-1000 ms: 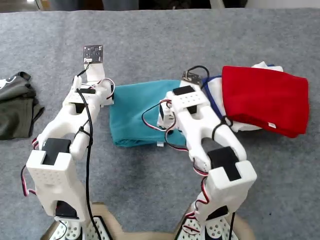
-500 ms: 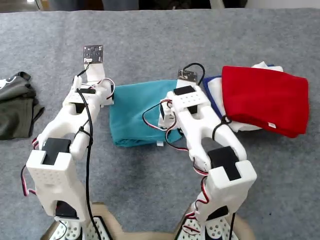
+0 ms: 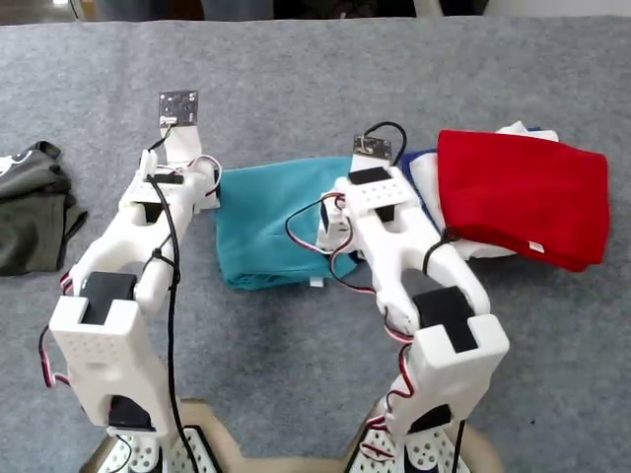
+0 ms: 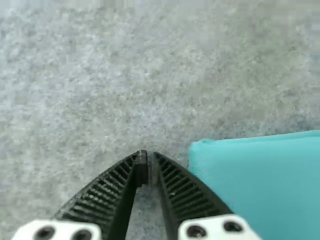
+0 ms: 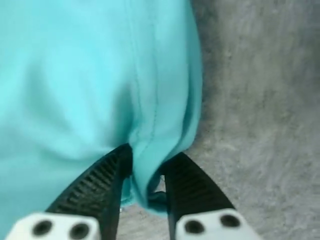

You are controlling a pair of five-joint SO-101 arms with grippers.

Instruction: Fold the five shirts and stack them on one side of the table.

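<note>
grey surface [image 3: 296, 79] carries the folded teal shirt [image 3: 266, 227] mid-table, my right pincer [image 5: 145, 170] clamped on its edge, my left pincer [image 4: 148, 167] pressed together and empty beside its corner, so next i'd lift it onto the red-topped stack [image 3: 523, 197].

Four shirts [image 3: 266, 227] [image 3: 523, 192] [image 3: 426, 187] [image 3: 30, 212] (maybe five), two arms [image 3: 138, 246] [image 3: 404, 246]

The grey felt-like worktop [image 3: 296, 79] carries a folded teal cloth shirt [image 3: 266, 232] at its middle, a crumpled dark green shirt [image 3: 30, 212] at the left edge, and a red-topped shirt pile [image 3: 523, 192] at the right.
</note>
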